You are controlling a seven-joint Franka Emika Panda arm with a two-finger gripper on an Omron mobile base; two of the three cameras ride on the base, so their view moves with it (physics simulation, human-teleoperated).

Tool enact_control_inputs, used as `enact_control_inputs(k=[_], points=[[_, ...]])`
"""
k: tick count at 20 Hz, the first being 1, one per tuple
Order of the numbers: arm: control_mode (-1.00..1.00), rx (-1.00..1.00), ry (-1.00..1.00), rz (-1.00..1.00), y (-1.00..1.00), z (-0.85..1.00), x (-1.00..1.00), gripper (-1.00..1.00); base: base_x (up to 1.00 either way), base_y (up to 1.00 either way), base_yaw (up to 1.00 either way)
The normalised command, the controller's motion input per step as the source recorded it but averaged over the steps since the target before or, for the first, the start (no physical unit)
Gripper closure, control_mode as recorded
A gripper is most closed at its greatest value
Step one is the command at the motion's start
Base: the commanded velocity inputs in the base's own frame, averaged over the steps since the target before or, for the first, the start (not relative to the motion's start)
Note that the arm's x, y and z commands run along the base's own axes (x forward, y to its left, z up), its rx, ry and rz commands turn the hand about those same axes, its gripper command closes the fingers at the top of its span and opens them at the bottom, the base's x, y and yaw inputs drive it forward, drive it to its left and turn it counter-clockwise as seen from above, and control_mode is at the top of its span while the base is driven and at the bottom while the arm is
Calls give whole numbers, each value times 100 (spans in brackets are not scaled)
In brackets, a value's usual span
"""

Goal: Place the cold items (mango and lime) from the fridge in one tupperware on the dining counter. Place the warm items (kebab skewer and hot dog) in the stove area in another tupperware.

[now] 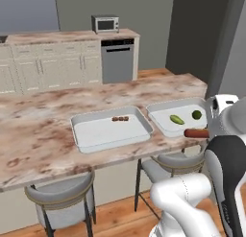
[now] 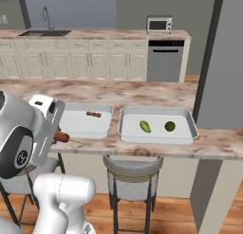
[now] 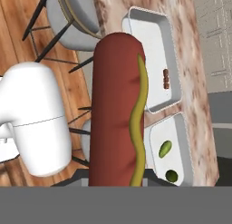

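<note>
Pincer (image 3: 118, 184) grips hot dog (image 3: 118, 109) — at dining counter (image 1: 43, 135) edge.

You have two tupperware trays on the dining counter (image 1: 43, 135): a left tupperware (image 1: 110, 130) and a right tupperware (image 1: 168, 111). You can count one kebab skewer (image 1: 120, 119), one mango (image 1: 177, 119), one lime (image 1: 196, 114) and one hot dog (image 1: 196, 133). Round grey stools come to two in your left base view: a near stool (image 1: 60, 195) and a far stool (image 1: 173, 165). On the back wall you have one microwave (image 1: 105, 24), one dishwasher (image 1: 117, 61), and in the right base view one sink faucet (image 2: 46, 17). One hot dog carries one mustard stripe (image 3: 139, 128).
</note>
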Motion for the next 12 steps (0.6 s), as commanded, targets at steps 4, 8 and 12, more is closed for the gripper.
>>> enact_control_inputs(k=[4, 8, 12], points=[[100, 0, 0, 0, 0, 0, 0, 100, 34, 41, -26], [100, 0, 0, 0, 0, 0, 0, 100, 42, 38, -24], [100, 0, 0, 0, 0, 0, 0, 100, 25, 36, -23]])
